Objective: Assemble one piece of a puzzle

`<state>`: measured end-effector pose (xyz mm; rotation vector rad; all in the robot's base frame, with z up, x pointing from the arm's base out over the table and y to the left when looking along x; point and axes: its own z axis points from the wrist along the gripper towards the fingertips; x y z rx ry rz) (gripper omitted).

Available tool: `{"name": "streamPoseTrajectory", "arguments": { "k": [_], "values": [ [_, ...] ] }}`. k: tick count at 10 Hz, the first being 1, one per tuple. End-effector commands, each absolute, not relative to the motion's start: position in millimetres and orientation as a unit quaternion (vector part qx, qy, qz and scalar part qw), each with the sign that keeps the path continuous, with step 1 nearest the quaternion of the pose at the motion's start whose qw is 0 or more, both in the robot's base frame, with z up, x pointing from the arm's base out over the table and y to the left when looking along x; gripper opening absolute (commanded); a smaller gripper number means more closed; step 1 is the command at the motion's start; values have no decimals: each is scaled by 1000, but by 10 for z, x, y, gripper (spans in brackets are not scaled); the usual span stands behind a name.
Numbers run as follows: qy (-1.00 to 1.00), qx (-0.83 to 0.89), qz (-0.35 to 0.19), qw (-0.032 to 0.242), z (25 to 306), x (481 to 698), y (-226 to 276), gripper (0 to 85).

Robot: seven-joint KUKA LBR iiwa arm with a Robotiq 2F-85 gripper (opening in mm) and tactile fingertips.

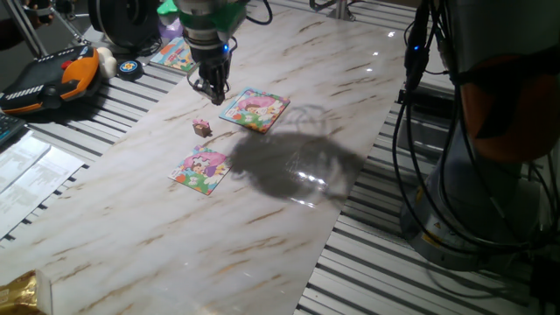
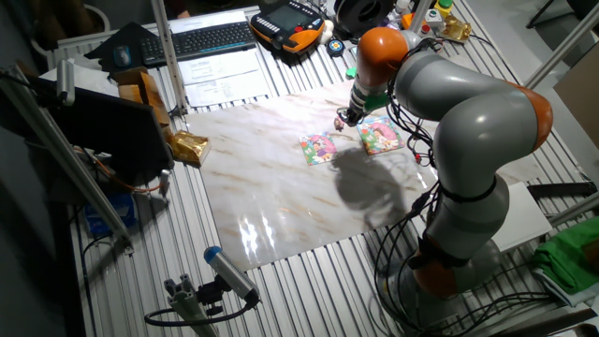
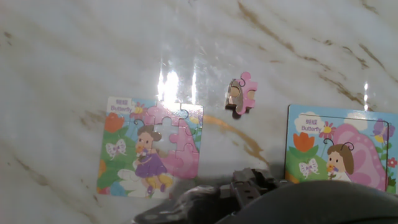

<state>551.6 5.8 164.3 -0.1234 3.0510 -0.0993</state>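
Gripper (image 1: 211,89) hovers empty, jaw state unclear, above tiny pink-print cardboard piece (image 1: 202,128) lying loose on marble counter (image 1: 289,201), near small square cartoon puzzle (image 1: 200,169), prob. lining up pick.

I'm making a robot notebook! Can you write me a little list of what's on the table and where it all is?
piece: alone on the marble table, pink side showing
puzzle: lying flat, one hole near its top
bigger board: flat, beside the puzzle
gripper: above the table near the piece, holding nothing; open or shut unclear
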Motion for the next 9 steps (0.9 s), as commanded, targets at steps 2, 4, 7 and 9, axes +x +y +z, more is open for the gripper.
{"name": "streamPoseTrajectory", "arguments": {
  "k": [2,4,7,9],
  "values": [
    [998,-39,-33,44,1595,5515,46,7],
    [997,-35,-35,50,1567,5532,55,7],
    [997,-38,-38,52,1570,5565,29,7],
    [997,-42,-33,54,1515,5593,17,7]
  ]
}}
